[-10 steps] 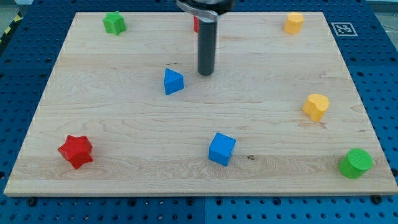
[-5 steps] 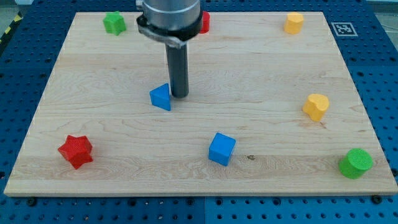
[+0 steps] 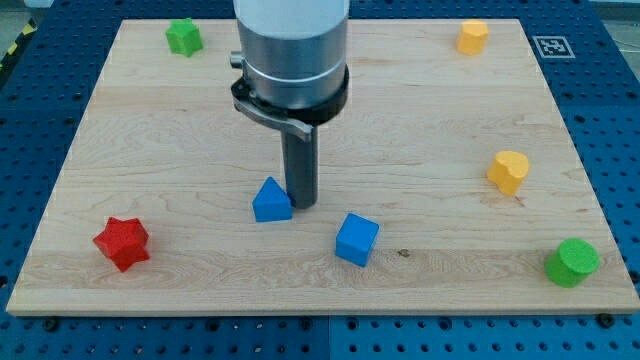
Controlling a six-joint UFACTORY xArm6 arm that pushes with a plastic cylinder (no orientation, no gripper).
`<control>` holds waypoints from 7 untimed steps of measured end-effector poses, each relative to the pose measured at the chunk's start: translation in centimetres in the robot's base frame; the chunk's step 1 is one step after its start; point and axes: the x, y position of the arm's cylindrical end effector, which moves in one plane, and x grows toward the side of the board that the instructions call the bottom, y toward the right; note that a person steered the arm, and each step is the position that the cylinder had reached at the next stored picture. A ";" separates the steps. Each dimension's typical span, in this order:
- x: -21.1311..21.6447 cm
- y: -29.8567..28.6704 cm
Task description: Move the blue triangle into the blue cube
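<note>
The arm's visible end consists of a wide, smooth cylindrical housing in light grey metal with a soft vertical sheen. Below it sits a darker grey ring section, edged at the bottom by a black collar with a thin flange that projects slightly at the view's left. From the collar's centre a straight, dark grey to black rod of round section extends downward, much narrower than the housing. My tip is the rod's flat lower end.

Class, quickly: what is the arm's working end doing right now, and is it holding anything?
My tip: a plain rod, holding nothing; it stands against the blue triangle's right side, up-left of the blue cube.
</note>
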 end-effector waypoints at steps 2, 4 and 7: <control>-3.6 -6.3; 1.4 -2.2; 4.8 3.0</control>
